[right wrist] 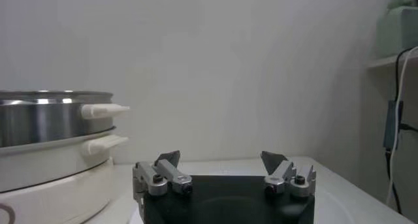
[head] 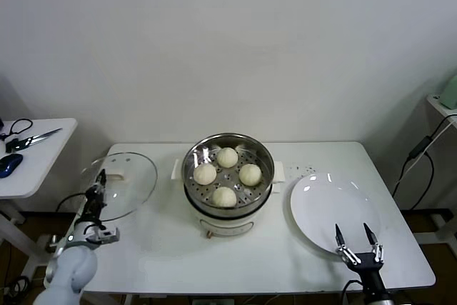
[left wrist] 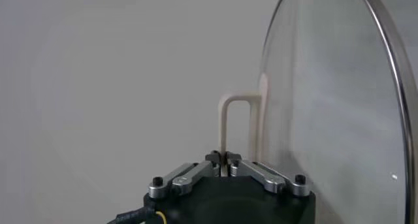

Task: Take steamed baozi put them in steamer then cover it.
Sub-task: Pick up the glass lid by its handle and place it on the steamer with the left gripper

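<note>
Beside steamer (head: pixel 228 198): cover (head: pixel 125 185) w/ left end effector (head: pixel 101 178).

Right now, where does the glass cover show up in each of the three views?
Head view: cover left of the steamer, held by the left gripper.
Left wrist view: cover on edge, handle clamped.
Right wrist view: not visible.
Shared landmark: the steamer.

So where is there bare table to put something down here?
Bare tabletop in front of the steamer, between left gripper holding the cover and the plate. Steamer is full: four baozi. Right gripper hovers over the plate.
</note>
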